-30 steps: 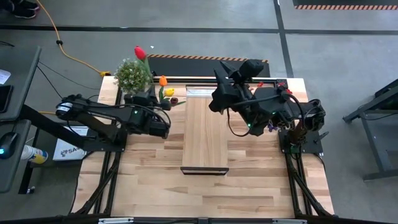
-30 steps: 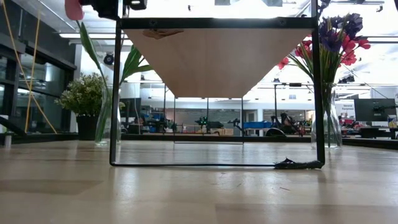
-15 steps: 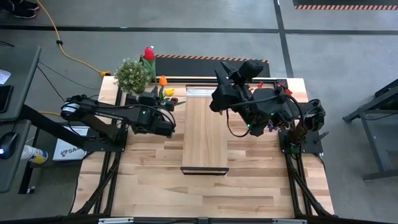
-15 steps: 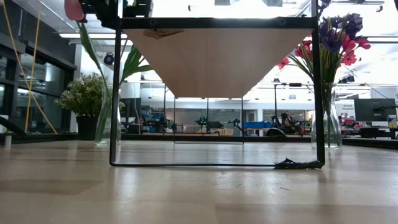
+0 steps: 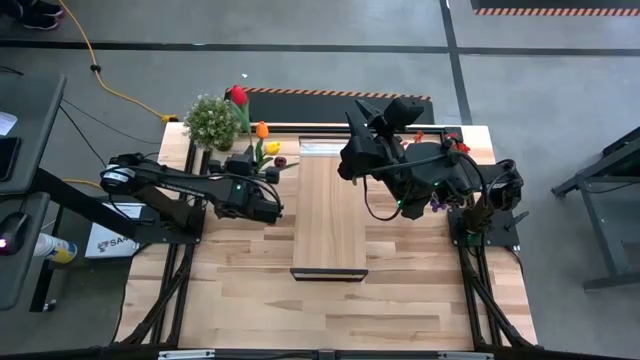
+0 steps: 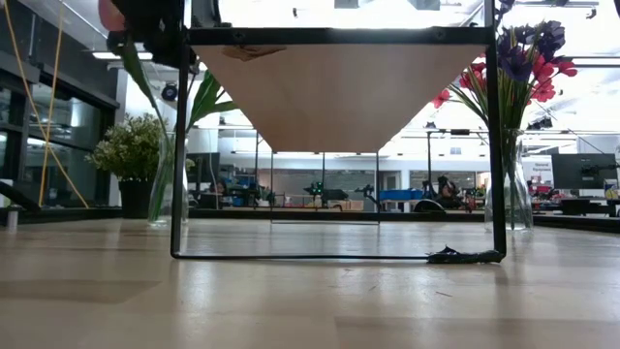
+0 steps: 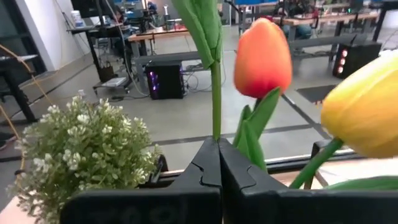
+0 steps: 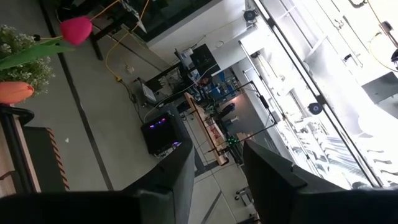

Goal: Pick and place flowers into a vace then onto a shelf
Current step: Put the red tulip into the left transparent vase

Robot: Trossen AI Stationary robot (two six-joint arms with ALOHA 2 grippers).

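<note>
My left gripper is shut on the green stem of a red tulip at the table's far left, beside the potted plant. Orange and yellow flowers stand just right of it. In the low view the red head tops a stem that slants down to a glass vase. My right gripper is open and holds nothing, raised over the far end of the shelf. A second vase holds purple and red flowers at the far right. My left gripper pinches the red tulip's green stem between its two fingers, which lie about level and cross the stem. Above the fingers the stem rises upright with a long leaf. The gripper itself hides the stem below the fingers in the wrist view.
The shelf's black frame stands on the table's middle, its legs close to both vases. Bare plank table lies on the near side. A dark scrap lies by the shelf's right leg.
My left gripper has sunk with the red tulip and shifted slightly toward the table's right. In the high view the red head has moved from the potted plant's far side to its right side. My right gripper has kept still.
</note>
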